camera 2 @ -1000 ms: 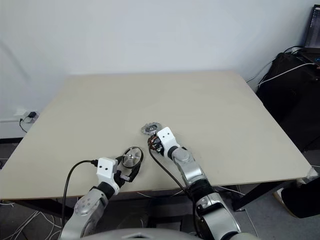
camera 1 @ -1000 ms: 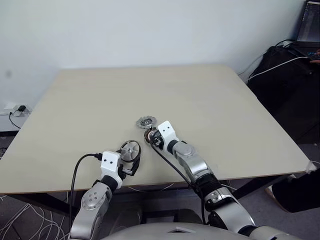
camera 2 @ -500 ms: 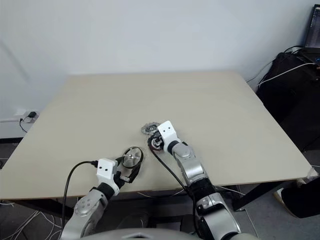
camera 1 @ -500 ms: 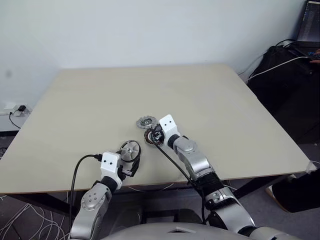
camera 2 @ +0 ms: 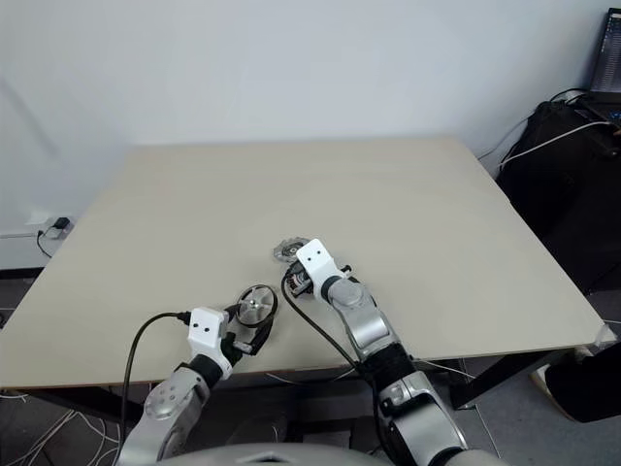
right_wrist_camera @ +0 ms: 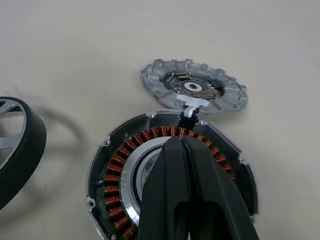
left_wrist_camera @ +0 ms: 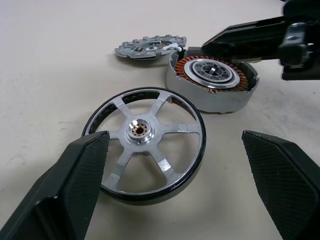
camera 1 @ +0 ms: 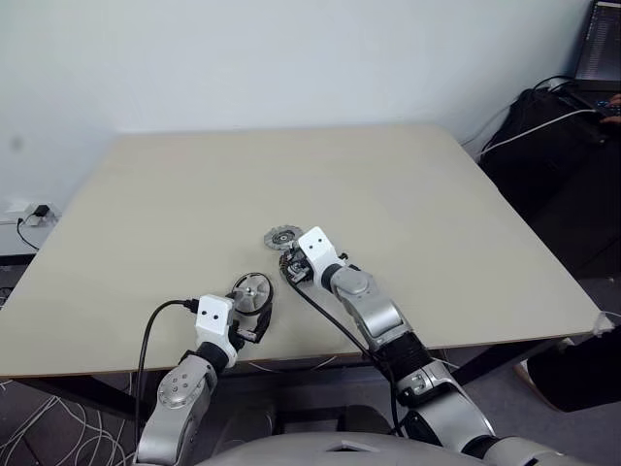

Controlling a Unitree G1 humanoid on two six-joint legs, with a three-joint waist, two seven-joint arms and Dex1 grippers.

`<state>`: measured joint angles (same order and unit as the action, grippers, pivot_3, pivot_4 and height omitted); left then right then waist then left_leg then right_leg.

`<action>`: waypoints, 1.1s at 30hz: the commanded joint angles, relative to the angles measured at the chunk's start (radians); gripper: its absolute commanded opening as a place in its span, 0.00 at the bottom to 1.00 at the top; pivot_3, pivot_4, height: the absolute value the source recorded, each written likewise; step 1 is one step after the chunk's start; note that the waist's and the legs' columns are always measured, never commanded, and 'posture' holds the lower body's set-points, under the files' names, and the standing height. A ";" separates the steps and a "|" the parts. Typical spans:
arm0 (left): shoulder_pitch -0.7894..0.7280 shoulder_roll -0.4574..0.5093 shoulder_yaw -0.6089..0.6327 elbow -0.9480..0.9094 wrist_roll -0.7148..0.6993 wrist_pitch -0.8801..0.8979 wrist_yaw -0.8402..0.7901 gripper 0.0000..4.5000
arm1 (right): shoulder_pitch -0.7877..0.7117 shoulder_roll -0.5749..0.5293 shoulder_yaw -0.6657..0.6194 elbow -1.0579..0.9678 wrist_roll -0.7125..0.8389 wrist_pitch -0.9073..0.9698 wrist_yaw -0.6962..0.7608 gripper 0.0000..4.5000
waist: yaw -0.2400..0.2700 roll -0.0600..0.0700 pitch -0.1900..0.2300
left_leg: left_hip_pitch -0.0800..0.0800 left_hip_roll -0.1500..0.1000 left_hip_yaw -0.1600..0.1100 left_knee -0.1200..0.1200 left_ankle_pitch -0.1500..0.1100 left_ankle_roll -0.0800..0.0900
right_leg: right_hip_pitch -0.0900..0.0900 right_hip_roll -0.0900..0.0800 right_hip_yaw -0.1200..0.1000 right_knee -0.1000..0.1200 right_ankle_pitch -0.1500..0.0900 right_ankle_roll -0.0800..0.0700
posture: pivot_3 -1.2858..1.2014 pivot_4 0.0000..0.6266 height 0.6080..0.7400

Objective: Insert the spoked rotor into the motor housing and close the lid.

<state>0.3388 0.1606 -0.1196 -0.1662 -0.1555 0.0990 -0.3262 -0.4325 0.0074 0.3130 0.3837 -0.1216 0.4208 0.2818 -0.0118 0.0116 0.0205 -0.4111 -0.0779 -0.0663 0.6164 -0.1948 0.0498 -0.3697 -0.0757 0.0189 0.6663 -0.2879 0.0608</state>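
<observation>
Nearest on the table (camera 1: 408, 194), the spoked rotor (left_wrist_camera: 145, 143) lies flat between the wide-released jaws of the left gripper (left_wrist_camera: 175, 185), untouched. Just beyond, the motor housing (right_wrist_camera: 170, 175) is partly hidden by the right gripper (right_wrist_camera: 182, 142), whose jaws are clenched together over the pale centre; whether anything is pinched cannot be made out. The lid (right_wrist_camera: 194, 92) rests flat against the housing's far edge. No writing can be read.

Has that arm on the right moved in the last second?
Yes. The right gripper has slid slightly leftward over the housing, its white block ending nearer the lid, and its jaws have shut.
</observation>
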 commanded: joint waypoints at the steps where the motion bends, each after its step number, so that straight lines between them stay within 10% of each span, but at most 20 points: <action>1: -0.003 -0.004 0.001 -0.026 0.006 -0.016 0.007 1.00 | -0.049 0.015 -0.004 0.023 -0.008 -0.007 -0.009 0.01 | 0.000 0.000 0.000 | 0.000 0.000 0.000 0.000 0.000 0.000 | 0.000 0.000 0.000 0.000 0.000 0.000 | 0.52 0.00 1.00; 33: -0.011 0.006 -0.007 -0.050 -0.002 0.012 0.009 1.00 | 0.107 -0.068 -0.034 -0.215 0.027 0.045 0.023 0.01 | 0.001 0.000 0.000 | 0.000 0.000 -0.001 0.000 0.000 0.000 | 0.000 -0.001 0.000 0.000 0.000 0.000 | 0.52 0.00 1.00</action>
<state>0.3400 0.1629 -0.1266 -0.1687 -0.1564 0.1148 -0.3113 -0.3084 -0.0691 0.2985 0.2154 -0.1091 0.4996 0.3062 -0.0109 0.0115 0.0203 -0.4115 -0.0782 -0.0668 0.6160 -0.1946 0.0494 -0.3700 -0.0763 0.0185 0.6663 -0.2880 0.0604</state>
